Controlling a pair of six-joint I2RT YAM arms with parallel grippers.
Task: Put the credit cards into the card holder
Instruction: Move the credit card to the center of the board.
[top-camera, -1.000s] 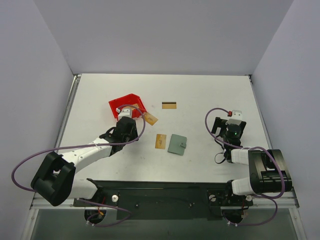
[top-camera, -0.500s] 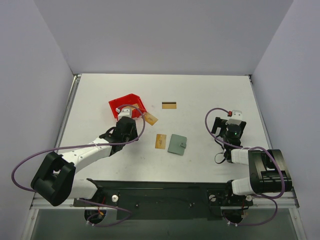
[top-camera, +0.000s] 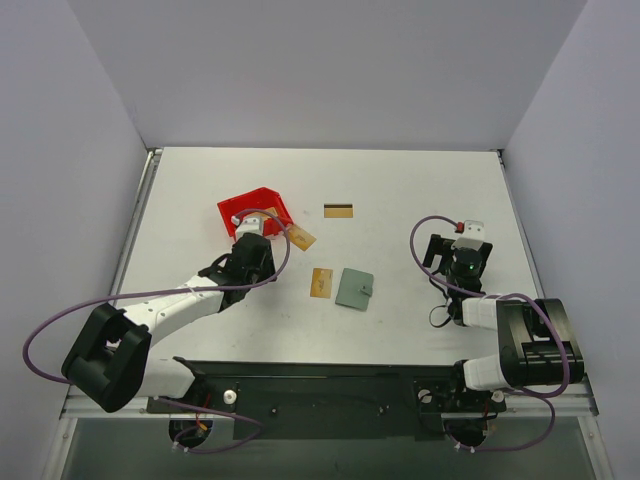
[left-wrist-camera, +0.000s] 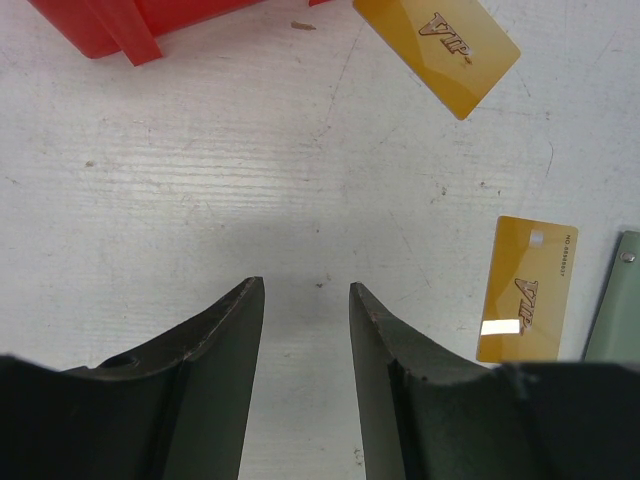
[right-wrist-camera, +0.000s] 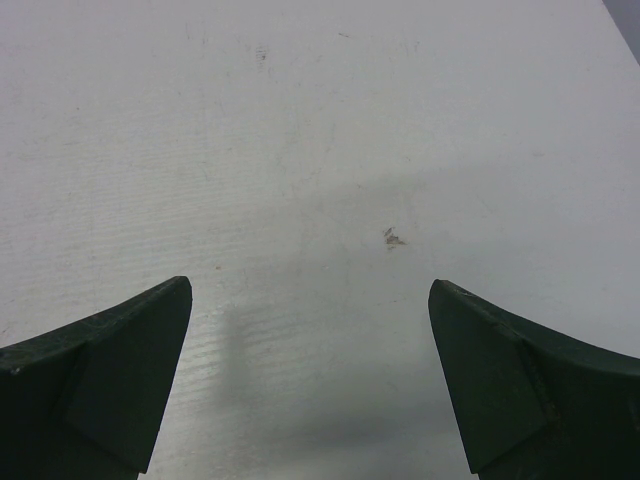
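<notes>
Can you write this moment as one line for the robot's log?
left fingers: open, empty | right fingers: open, empty | gold rectangular cards: three, on table | grey-green folding wallet: closed

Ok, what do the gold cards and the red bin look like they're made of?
Gold cards: probably glossy plastic; the lower one shows a bright glare patch beside its printed lettering. Red bin: likely moulded plastic, smooth and evenly coloured, with a raised rib.

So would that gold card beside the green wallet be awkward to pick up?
Probably tricky: the card lies flat on the table, offering no raised edge. Its glossy glare suggests it would slide when pushed. It looks thin, so likely light.
</notes>
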